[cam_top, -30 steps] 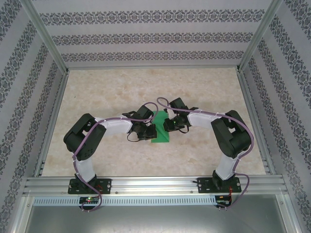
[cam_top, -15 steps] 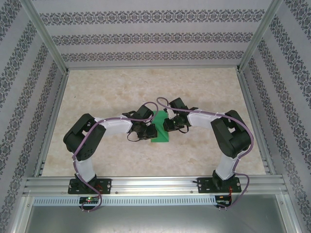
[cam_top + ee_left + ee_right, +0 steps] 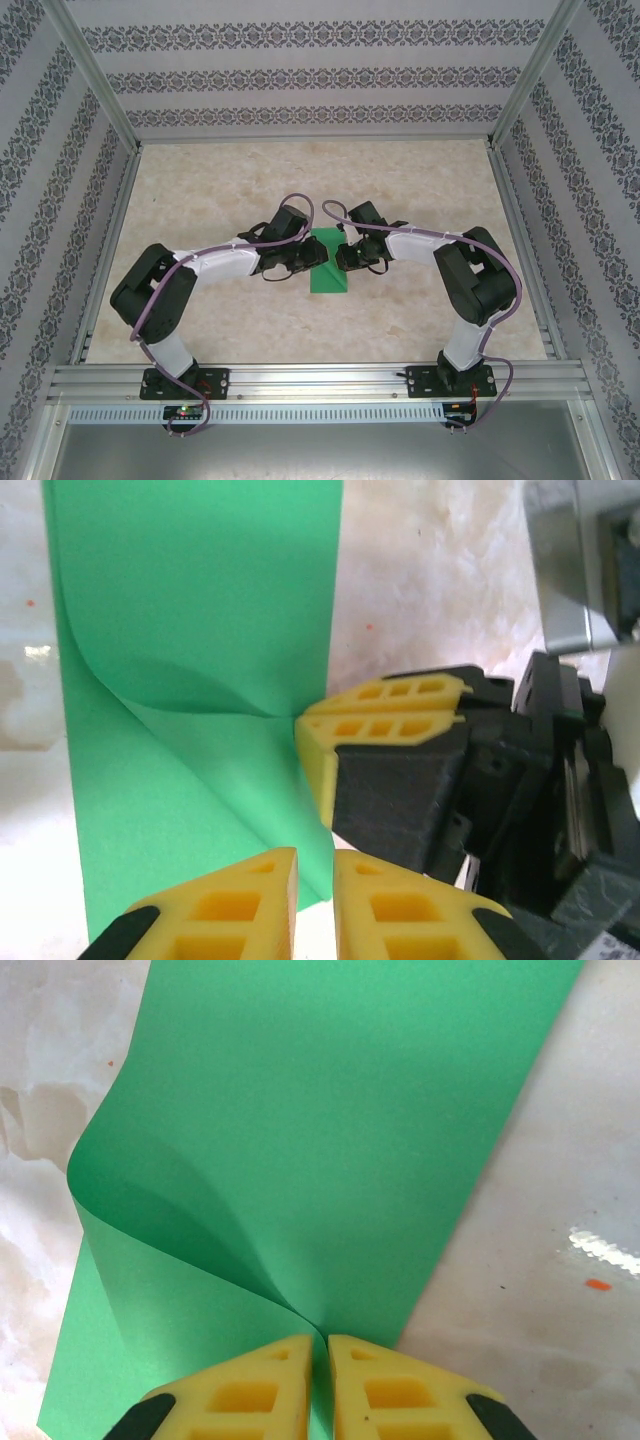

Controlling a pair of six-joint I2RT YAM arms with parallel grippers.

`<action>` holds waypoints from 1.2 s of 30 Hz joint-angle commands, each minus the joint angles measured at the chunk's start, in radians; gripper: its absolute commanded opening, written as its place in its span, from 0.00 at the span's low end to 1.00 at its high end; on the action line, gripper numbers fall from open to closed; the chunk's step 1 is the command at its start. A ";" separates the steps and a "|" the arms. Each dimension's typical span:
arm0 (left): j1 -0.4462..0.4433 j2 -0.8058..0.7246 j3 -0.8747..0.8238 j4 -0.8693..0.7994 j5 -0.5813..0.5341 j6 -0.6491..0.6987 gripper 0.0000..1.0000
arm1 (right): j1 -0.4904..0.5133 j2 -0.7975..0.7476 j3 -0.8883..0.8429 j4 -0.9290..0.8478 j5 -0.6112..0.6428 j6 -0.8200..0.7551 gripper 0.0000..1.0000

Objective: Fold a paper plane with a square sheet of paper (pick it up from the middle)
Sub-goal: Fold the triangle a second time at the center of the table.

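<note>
The square sheet of paper (image 3: 330, 277) is bright green and lies at the table's middle, folded into a narrow strip. One flap curls over in a soft, rounded diagonal bend (image 3: 180, 1210). My right gripper (image 3: 320, 1342) is shut on the sheet's edge, right where the bend ends. The left wrist view shows those same right fingers (image 3: 380, 705) pinched on the paper (image 3: 200, 610). My left gripper (image 3: 315, 855) stands a little open above the sheet's left side, a narrow gap between its pads. From above, the left gripper (image 3: 311, 258) and the right gripper (image 3: 343, 258) flank the sheet.
The marble-patterned table (image 3: 400, 180) is fenced by aluminium rails and patterned walls (image 3: 320, 80). Both arms bend inward, so their wrists crowd the middle. Small orange specks (image 3: 598, 1284) mark the tabletop.
The left arm's elbow has swung out to the left, and its wrist has shifted slightly toward the far side. The left jaws have parted a little. The right gripper and the paper have stayed put.
</note>
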 commanded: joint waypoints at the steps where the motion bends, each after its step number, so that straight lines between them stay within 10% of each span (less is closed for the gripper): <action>1: 0.018 0.037 -0.002 0.119 0.020 -0.070 0.18 | -0.006 0.027 -0.020 0.008 0.031 0.003 0.14; 36: 0.021 0.198 0.038 0.274 0.095 -0.147 0.25 | -0.004 0.036 -0.023 0.024 0.024 0.012 0.14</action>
